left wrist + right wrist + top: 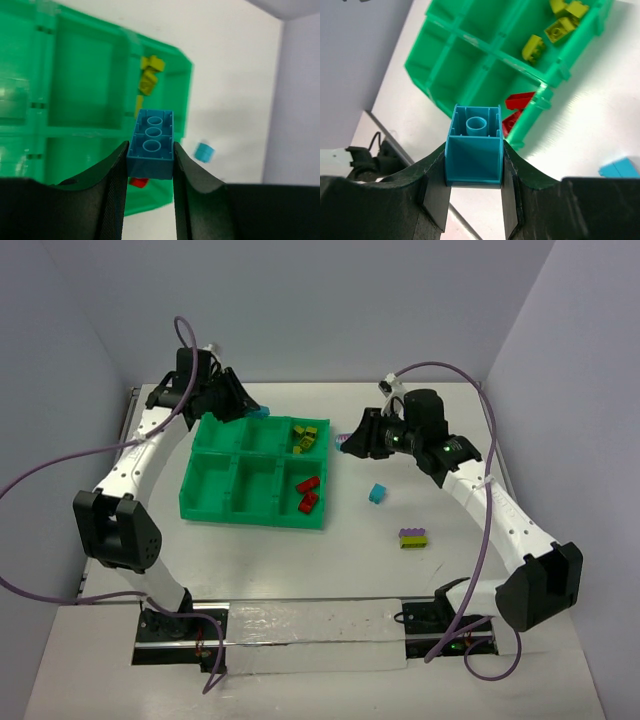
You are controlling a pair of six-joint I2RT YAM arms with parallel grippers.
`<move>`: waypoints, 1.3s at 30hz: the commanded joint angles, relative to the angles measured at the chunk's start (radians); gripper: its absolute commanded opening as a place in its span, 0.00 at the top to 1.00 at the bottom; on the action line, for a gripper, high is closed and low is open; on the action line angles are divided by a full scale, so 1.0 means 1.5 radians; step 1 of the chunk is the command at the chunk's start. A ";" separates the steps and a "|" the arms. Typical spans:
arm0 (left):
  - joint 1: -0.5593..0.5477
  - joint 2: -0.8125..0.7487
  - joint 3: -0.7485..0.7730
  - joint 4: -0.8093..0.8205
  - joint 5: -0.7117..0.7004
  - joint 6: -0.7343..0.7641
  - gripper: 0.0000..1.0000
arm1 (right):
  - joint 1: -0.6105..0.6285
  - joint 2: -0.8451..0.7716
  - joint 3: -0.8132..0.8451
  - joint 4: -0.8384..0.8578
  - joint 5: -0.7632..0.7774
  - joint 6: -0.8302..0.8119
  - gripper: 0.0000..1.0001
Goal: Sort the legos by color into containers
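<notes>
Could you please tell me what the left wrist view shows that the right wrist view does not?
Only the left wrist view: the left gripper shut on a long cyan brick, three tubes showing on its underside. Only the right wrist view: the right gripper shut on a shorter cyan brick with one tube. Both: the green tray, the yellow bricks in one compartment, a red brick, and a loose cyan brick lying outside the tray.

Right gripper (472, 167) clamped on a cyan brick (472, 160), hollow underside facing camera, brick overlapping green tray (470, 44) edge in view, yellow bricks (559, 29) in one tray compartment, red bricks (519, 101) in adjoining compartment, second cyan brick (621, 167) outside tray.
</notes>
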State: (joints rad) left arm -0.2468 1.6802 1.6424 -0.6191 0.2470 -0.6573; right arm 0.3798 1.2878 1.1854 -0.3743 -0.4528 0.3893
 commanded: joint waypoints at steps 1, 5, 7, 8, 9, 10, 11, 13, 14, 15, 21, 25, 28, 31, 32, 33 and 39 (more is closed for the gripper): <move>0.001 0.040 0.017 -0.023 -0.104 0.043 1.00 | -0.007 -0.012 0.005 -0.029 0.042 -0.022 1.00; 0.000 0.083 0.032 -0.003 -0.114 0.042 1.00 | -0.008 -0.007 0.009 -0.029 0.039 -0.014 1.00; 0.000 0.115 0.052 0.002 -0.122 0.046 1.00 | -0.008 -0.008 0.010 -0.030 0.040 -0.014 1.00; 0.000 0.130 0.066 0.002 -0.126 0.049 1.00 | -0.008 -0.009 0.010 -0.032 0.042 -0.013 1.00; 0.000 0.140 0.067 0.002 -0.129 0.049 1.00 | -0.008 -0.010 0.010 -0.032 0.043 -0.013 1.00; 0.000 0.158 0.083 0.002 -0.128 0.049 1.00 | -0.008 -0.013 0.010 -0.035 0.048 -0.015 1.00; 0.000 0.168 0.090 0.002 -0.128 0.050 1.00 | -0.008 -0.014 0.009 -0.037 0.050 -0.015 1.00; -0.001 0.183 0.105 0.004 -0.123 0.046 1.00 | -0.008 -0.017 0.009 -0.041 0.053 -0.015 1.00; 0.000 0.190 0.108 0.006 -0.120 0.045 1.00 | -0.008 -0.017 0.009 -0.042 0.054 -0.015 1.00; -0.001 0.195 0.111 0.007 -0.119 0.043 1.00 | -0.008 -0.018 0.009 -0.043 0.054 -0.015 1.00; 0.000 0.242 0.142 0.000 -0.125 0.044 1.00 | -0.008 -0.022 0.011 -0.051 0.059 -0.017 1.00; -0.002 0.249 0.137 0.008 -0.115 0.042 1.00 | -0.008 -0.024 0.012 -0.052 0.063 -0.018 1.00; -0.002 0.250 0.133 0.013 -0.111 0.042 1.00 | -0.008 -0.021 0.011 -0.052 0.060 -0.019 1.00; -0.002 0.255 0.139 0.013 -0.112 0.046 1.00 | -0.008 -0.020 0.011 -0.052 0.059 -0.020 1.00; -0.002 0.257 0.141 0.011 -0.111 0.046 1.00 | -0.008 -0.020 0.011 -0.052 0.060 -0.020 1.00; -0.002 0.258 0.141 0.011 -0.110 0.047 1.00 | -0.008 -0.020 0.010 -0.052 0.060 -0.020 1.00; -0.003 0.269 0.153 0.004 -0.109 0.049 1.00 | -0.008 -0.023 0.006 -0.052 0.065 -0.022 1.00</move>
State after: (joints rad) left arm -0.2470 2.0665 1.8166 -0.6334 0.0761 -0.6002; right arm 0.3721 1.2854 1.1854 -0.4618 -0.3705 0.3745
